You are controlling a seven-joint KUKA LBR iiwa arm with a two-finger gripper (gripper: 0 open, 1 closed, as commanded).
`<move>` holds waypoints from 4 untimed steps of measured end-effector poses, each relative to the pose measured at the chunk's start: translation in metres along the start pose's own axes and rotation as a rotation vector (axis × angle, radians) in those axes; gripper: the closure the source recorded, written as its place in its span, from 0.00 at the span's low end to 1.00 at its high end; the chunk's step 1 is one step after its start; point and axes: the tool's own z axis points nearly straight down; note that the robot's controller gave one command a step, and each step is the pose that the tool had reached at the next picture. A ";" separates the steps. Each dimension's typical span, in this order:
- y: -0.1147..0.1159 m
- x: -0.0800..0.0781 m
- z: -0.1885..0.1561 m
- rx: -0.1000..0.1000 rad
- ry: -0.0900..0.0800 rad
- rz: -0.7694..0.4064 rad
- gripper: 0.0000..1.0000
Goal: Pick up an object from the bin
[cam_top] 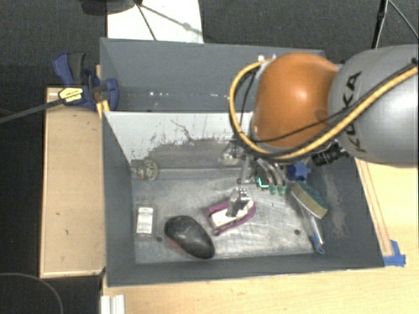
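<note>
Reading "KUKA" in black capitals, running slantwise down the grey arm (386, 110), in the upper right of the frame, just beside the orange cover (294, 93). Showing faint print on a small white packet (144, 220) lying at the lower left of the bin (190, 191), too small for making out. Finding nothing else legible anywhere in the frame.
</note>
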 end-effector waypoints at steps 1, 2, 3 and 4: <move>-0.008 0.005 0.155 -0.002 -0.012 0.014 0.00; -0.007 0.002 0.150 -0.005 -0.024 0.017 1.00; 0.012 0.007 0.073 -0.003 -0.013 0.004 1.00; 0.007 0.015 -0.011 -0.001 -0.014 -0.032 1.00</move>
